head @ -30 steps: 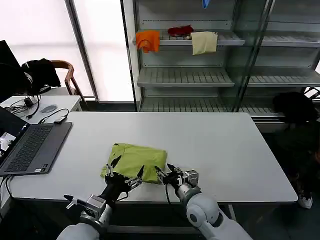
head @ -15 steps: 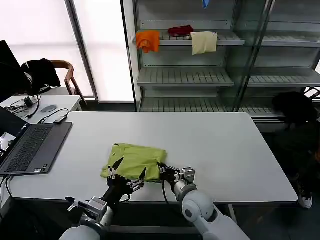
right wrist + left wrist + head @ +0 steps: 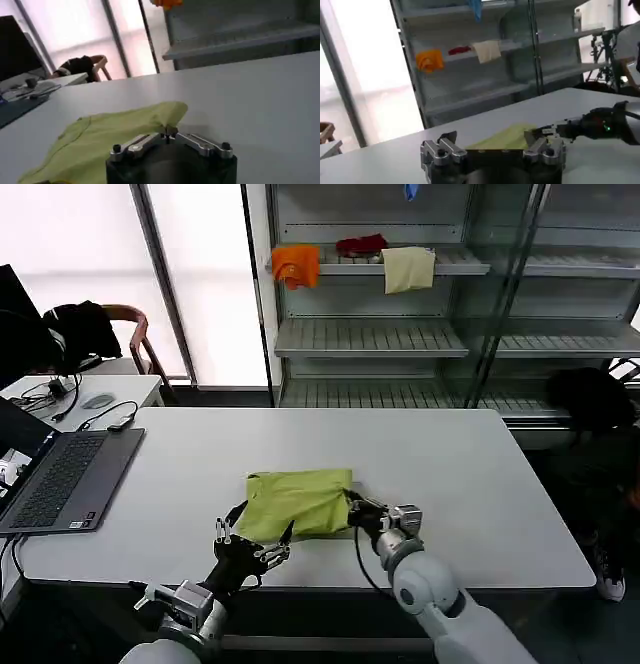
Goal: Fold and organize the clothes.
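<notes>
On the white table (image 3: 480, 484) lies a folded lime-green cotton T-shirt (image 3: 297, 502). Right gripper (image 3: 352, 507) pinches its right edge with jaws pressed together. Left gripper (image 3: 250, 541), jaws spread, sits at the shirt's near edge.

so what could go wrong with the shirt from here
The right gripper is shut on one edge of the green T-shirt, while the left gripper sits open at the near edge. Pulling from one side alone could drag the fold apart or bunch the cloth. The shirt also lies near the table's front edge, so a pull that way might let it droop over the edge.
</notes>
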